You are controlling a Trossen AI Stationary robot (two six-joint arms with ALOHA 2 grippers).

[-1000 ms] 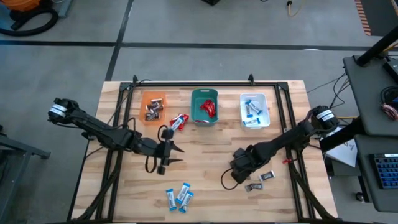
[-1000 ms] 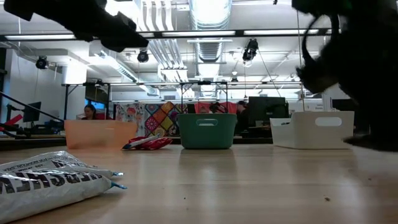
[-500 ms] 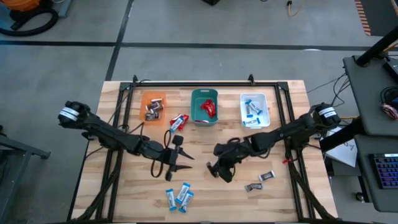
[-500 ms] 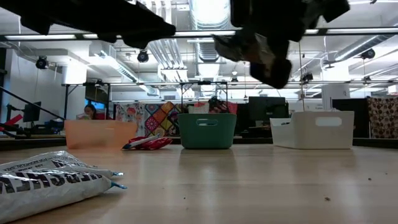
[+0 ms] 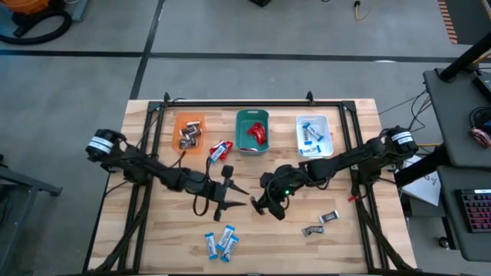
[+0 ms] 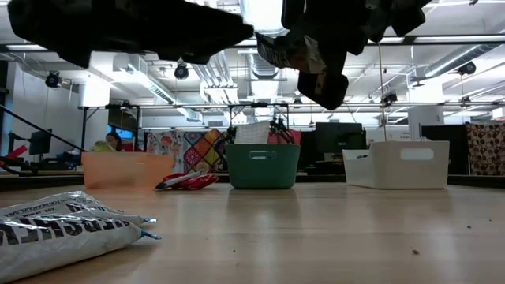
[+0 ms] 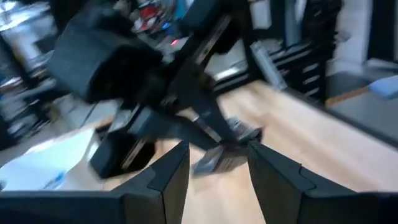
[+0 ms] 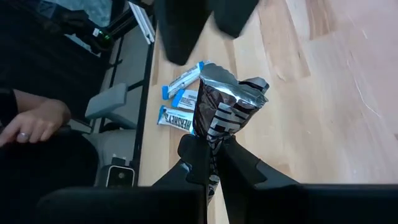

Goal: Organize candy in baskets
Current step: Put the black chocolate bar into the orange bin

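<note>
High view: orange basket (image 5: 189, 132), teal basket (image 5: 252, 131) and white basket (image 5: 314, 136) partly filled; blue candies (image 5: 221, 241), two grey (image 5: 320, 223), one red (image 5: 219, 150) remain on table (image 5: 345, 245).
Left wrist view: left gripper (image 7: 217, 163) released, empty.
Right wrist view: right gripper (image 8: 211, 163) clenched on dark silver bar (image 8: 224, 112), mid-table.

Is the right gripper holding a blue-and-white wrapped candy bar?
No: in the right wrist view the right gripper is shut on a dark silver-grey wrapped candy bar.

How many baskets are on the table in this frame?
3, in a row along the table's far edge: the orange basket at left, the teal basket in the middle, the white basket at right.
</note>
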